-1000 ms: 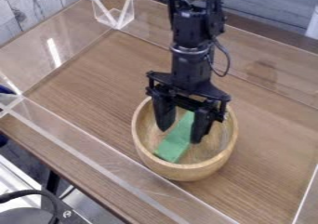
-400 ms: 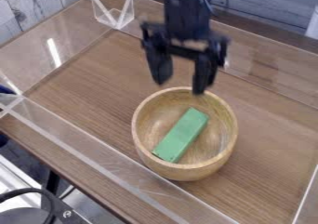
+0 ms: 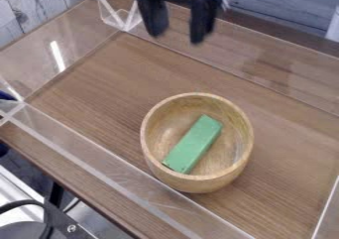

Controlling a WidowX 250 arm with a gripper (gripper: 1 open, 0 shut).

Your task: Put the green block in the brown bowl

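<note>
The green block [image 3: 195, 144] lies flat inside the brown bowl [image 3: 155, 126], slanting from near left to far right. The bowl rests on the wooden table in the lower middle of the camera view. High above and behind it, at the top edge of the frame, my gripper [image 3: 179, 23] hangs open, blurred by motion, with nothing between its two dark fingers [image 3: 157, 20]. It is well apart from the bowl and the block.
A clear acrylic wall [image 3: 79, 134] runs around the wooden table [image 3: 93, 79], with a low front edge at the left and bottom. A clear bracket [image 3: 122, 13] stands at the back left corner.
My gripper has risen out of the bowl and moved up and back toward the top of the frame. The green block stays lying in the bowl, let go.
</note>
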